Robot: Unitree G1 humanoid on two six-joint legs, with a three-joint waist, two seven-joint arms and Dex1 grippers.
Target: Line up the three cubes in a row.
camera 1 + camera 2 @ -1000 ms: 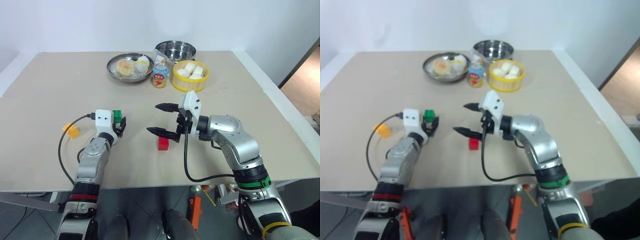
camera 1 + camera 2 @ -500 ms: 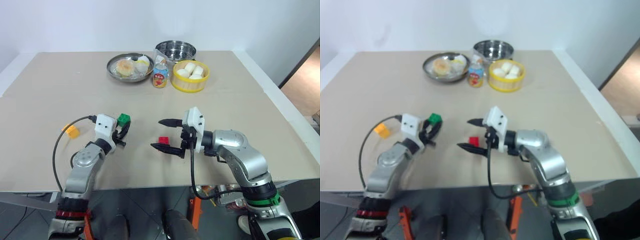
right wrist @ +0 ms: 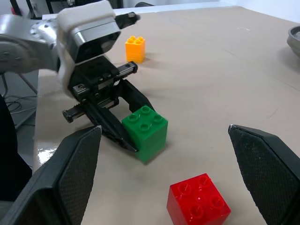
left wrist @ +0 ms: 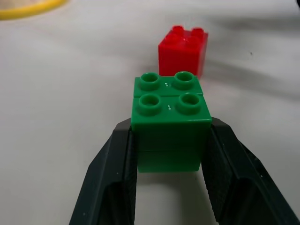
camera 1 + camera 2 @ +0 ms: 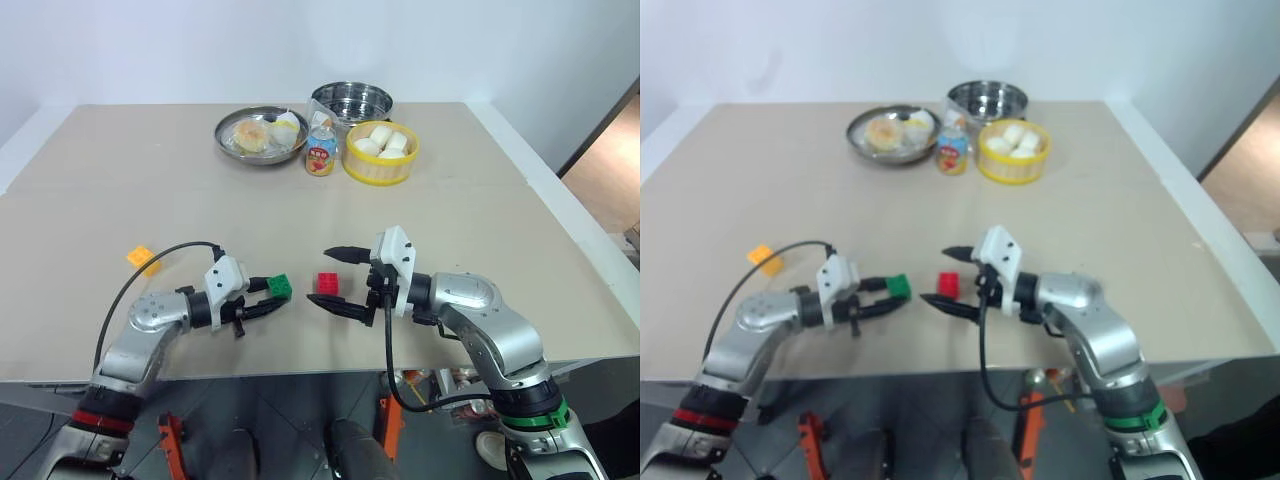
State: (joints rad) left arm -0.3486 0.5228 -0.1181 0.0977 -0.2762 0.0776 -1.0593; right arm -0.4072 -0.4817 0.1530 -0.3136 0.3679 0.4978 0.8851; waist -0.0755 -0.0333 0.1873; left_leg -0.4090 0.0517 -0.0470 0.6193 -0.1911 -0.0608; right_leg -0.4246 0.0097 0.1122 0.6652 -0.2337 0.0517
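Your left tool [image 5: 268, 301] is clamped tight on the green studded plastic toy-brick cube [image 5: 280, 286] — the left wrist view shows its two black fingers [image 4: 110, 180] pressed flat against opposite sides of the cube, studs facing up. The left forearm lies low over the beige tabletop [image 5: 450, 220], with the tool reaching sideways toward the middle, nearly level. The green cube sits at or just above the surface; you cannot tell from the views whether it touches.

Your right tool [image 5: 333, 276] stands spread wide and holds nothing. Its two black fingers point toward the left arm, one on the far side and one on the near side of the red studded plastic toy-brick cube [image 5: 327, 284], which rests on the tabletop in the gap, touching neither. The right forearm angles in from the near right edge, wrist bent inward.

The green cube is just beside the red one, on its left, a small gap between them — the right wrist view [image 3: 145, 132] shows that clearly. The yellow-orange studded plastic toy-brick cube [image 5: 142, 258] lies well apart, farther left on the tabletop beyond the left arm's black cable [image 5: 125, 300].
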